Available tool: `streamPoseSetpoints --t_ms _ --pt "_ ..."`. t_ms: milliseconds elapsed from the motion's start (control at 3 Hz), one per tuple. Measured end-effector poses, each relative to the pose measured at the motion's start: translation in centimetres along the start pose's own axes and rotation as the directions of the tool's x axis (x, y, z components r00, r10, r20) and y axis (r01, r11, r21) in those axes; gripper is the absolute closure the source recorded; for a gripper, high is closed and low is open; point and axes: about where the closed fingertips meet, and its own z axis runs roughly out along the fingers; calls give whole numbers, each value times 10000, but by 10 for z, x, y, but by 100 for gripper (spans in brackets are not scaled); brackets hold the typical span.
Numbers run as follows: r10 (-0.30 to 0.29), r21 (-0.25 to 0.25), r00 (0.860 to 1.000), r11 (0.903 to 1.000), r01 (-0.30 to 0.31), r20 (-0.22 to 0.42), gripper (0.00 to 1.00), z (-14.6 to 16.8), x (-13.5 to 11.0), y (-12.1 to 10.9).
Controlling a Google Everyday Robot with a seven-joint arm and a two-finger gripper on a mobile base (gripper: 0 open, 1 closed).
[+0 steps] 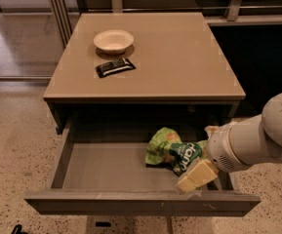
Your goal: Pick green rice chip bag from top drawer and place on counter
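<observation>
The green rice chip bag (172, 150) lies crumpled on the grey bottom of the open top drawer (101, 167), toward its right side. My gripper (195, 175) comes in from the right on a white arm and sits low in the drawer's right front corner, just right of and below the bag, touching or nearly touching its right end. The tan counter (179, 57) above the drawer is flat.
A cream bowl (113, 40) and a small black wrapped bar (115, 67) sit on the counter's left back part. The drawer's front panel (140, 204) stands just in front of the gripper. Speckled floor lies to the left.
</observation>
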Motion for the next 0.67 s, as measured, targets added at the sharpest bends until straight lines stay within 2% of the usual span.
streamPoseSetpoints --t_ms 333,667 --pt "74 -168 10000 9998 -73 56 0 22 2 -2" --pt "-58 -259 9999 9996 62 145 0 40 -7 -12"
